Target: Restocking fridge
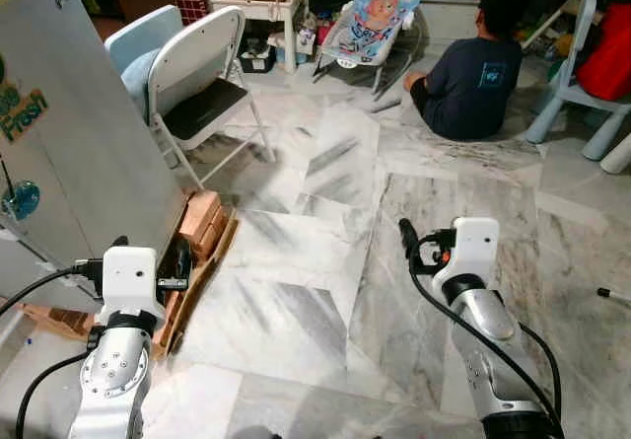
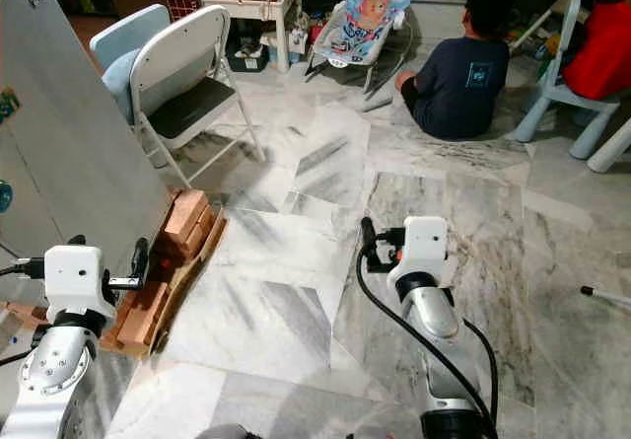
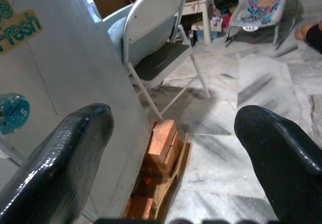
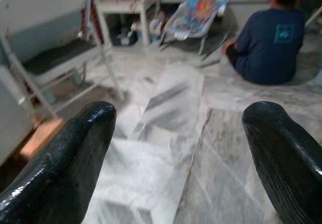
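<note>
Both arms are held forward and low. The left gripper (image 3: 171,148) is spread wide, nothing between its fingers. The right gripper (image 4: 178,153) is likewise parted and empty.

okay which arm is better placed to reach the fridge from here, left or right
Left, probably. The left gripper, fingers open, hangs beside the tall grey fridge side above the stacked orange bricks. The right gripper, also open, is over bare marble floor, farther away.

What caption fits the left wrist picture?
Open left tool facing the fridge side, bricks and folding chair.

fridge (image 3: 65,83) sticker — "Fresh", perhaps "5"
</note>
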Robot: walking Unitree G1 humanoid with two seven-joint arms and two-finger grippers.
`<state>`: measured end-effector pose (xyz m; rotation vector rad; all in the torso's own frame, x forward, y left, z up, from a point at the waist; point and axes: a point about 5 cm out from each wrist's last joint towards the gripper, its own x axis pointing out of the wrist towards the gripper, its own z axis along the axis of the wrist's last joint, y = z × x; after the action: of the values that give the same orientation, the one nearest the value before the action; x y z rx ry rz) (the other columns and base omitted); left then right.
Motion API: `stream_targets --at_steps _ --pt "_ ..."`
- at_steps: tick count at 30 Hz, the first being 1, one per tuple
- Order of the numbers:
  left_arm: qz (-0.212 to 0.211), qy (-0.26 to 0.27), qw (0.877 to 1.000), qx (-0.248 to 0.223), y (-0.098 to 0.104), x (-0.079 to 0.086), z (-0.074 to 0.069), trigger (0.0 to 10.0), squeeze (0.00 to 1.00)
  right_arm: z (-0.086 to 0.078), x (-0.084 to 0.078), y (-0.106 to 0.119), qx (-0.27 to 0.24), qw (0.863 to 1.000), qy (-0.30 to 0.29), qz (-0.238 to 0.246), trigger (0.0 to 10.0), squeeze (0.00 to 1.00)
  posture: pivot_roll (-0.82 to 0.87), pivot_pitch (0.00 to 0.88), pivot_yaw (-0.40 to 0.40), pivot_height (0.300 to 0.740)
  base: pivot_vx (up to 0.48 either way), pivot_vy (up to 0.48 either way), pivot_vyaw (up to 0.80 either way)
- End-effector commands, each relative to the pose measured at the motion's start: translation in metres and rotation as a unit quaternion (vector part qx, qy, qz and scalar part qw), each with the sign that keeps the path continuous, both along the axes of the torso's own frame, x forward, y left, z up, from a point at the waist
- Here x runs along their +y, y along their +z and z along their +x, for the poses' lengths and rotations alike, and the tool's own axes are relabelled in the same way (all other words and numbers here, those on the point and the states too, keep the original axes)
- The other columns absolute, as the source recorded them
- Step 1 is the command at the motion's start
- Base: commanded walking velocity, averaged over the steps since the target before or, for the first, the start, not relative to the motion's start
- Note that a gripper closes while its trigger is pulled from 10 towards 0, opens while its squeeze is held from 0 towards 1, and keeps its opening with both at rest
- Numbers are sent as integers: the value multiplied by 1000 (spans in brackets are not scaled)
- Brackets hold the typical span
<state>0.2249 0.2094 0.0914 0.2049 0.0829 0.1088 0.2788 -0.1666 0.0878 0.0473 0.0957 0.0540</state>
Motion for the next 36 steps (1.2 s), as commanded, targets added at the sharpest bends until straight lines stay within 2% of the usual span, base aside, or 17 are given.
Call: stream_targets --at_steps 1,4,5,6,7,9,13,16,19,27,36 --pt "2 4 1000 2 -3 3 -2 10000 0 2 2 0 -5 1000 -1 -1 10000 0 -19 10 82 740 0 0 0" --pt "17 5 1000 -6 -2 6 -4 10000 0 -1 3 1 -8 1000 1 3 10000 0 -27 42 80 740 0 0 0" --pt "44 11 999 -10 -2 12 -7 10000 0 -4 3 0 -9 1000 5 -2 10000 0 -29 49 73 740 0 0 0" --pt "48 17 999 -6 -5 16 -9 10000 0 -7 2 -3 -4 1000 6 -1 10000 0 -30 51 71 740 0 0 0" --pt "48 17 999 -6 -5 16 -9 10000 0 -7 2 -3 -4 1000 6 -1 10000 0 -30 51 71 740 0 0 0" --pt "56 33 998 6 -9 31 -11 10000 0 -15 1 -8 4 1000 14 -8 10000 0 -43 49 73 740 0 0 0" --pt "44 58 997 2 -10 38 -5 10000 0 -13 -3 -9 1 1000 11 -9 10000 0 -46 37 69 740 0 174 0" --pt "33 16 999 -8 -8 23 5 10000 0 1 4 5 -25 999 17 -8 10000 0 -51 37 65 740 0 480 0" --pt "25 1 1000 -6 -9 18 6 10000 0 3 6 9 -35 999 20 -9 10000 0 -51 44 61 740 0 480 0" --pt "6 -35 999 -15 -14 -10 0 10000 0 -19 0 -4 -11 1000 10 -9 10000 0 -65 62 56 740 0 472 0" --pt "-2 -60 998 -29 -10 -23 9 10000 0 -14 3 3 -23 1000 8 -8 10000 0 -79 59 57 740 0 434 0"
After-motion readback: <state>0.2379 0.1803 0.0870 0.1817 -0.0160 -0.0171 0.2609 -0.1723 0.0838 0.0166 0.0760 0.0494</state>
